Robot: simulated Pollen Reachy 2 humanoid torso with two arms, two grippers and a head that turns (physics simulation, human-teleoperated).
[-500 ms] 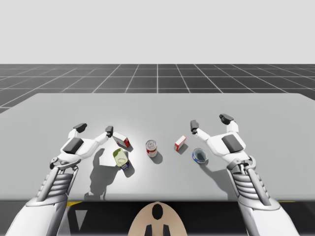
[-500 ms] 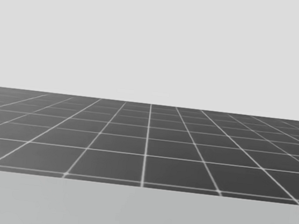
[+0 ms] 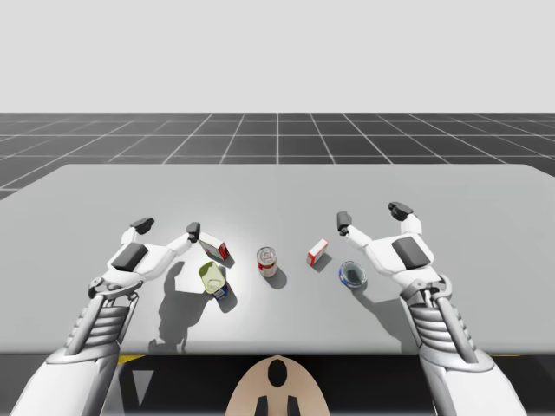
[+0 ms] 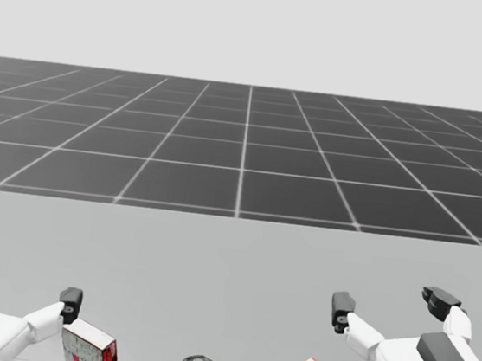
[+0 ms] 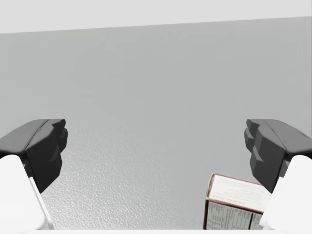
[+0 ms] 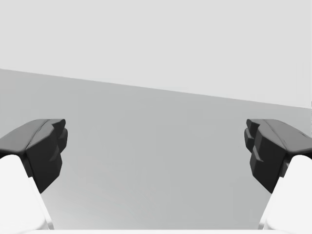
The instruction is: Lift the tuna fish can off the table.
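The tuna fish can is a low blue can with an open-looking silver top, standing on the grey table. My right gripper hovers open just beyond it and to its right, with the can by the base of that hand. Its fingers hold nothing, and bare tabletop lies ahead of them. In the head view the right gripper also stands open. My left gripper is open at the table's left, far from the can.
A red-and-white box lies by my left gripper's right finger. A yellow-green container lies nearer me. A red-and-white can stands mid-table, with a small red-and-white box to its right.
My head has turned downward, so the head view now takes in both grippers and the tops of the boxes and can. Arms and objects have not moved.
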